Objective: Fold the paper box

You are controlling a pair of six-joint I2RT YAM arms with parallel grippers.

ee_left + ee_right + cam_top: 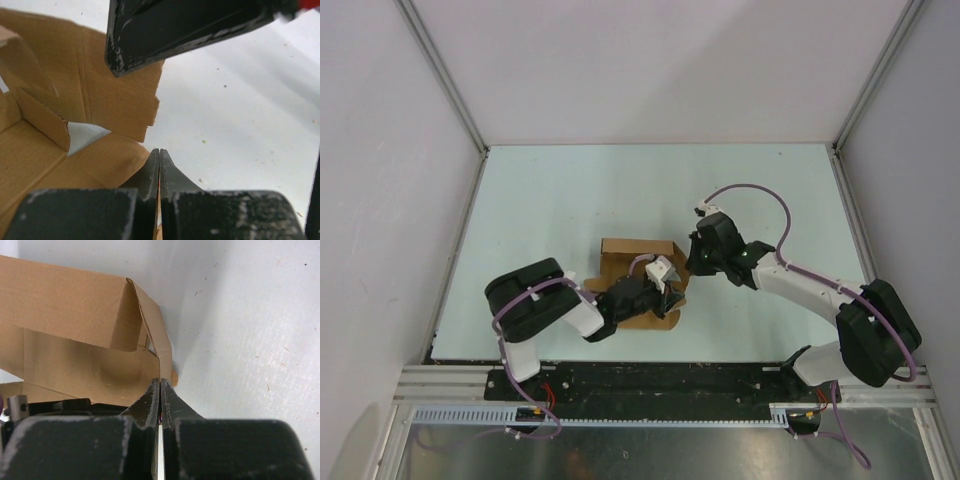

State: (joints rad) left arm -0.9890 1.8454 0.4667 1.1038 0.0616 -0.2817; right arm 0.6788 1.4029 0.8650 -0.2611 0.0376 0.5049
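The paper box (620, 260) is a brown, partly folded cardboard sheet lying mid-table between the two arms. In the left wrist view the paper box (100, 85) spreads to the left with flaps raised. My left gripper (159, 152) is shut at its right edge, with cardboard lying under the left finger. A dark finger of my right gripper (175, 30) hangs above. In the right wrist view a folded wall of the paper box (65, 305) stands ahead, and my right gripper (160, 381) is shut with its tips touching the lower end of a narrow upright flap. From above, the left gripper (672, 293) and right gripper (692, 262) sit close together.
The pale table (570, 190) is enclosed by white walls at the back and both sides. A metal rail (660, 385) with the arm bases runs along the near edge. A purple cable (760, 195) loops above the right arm.
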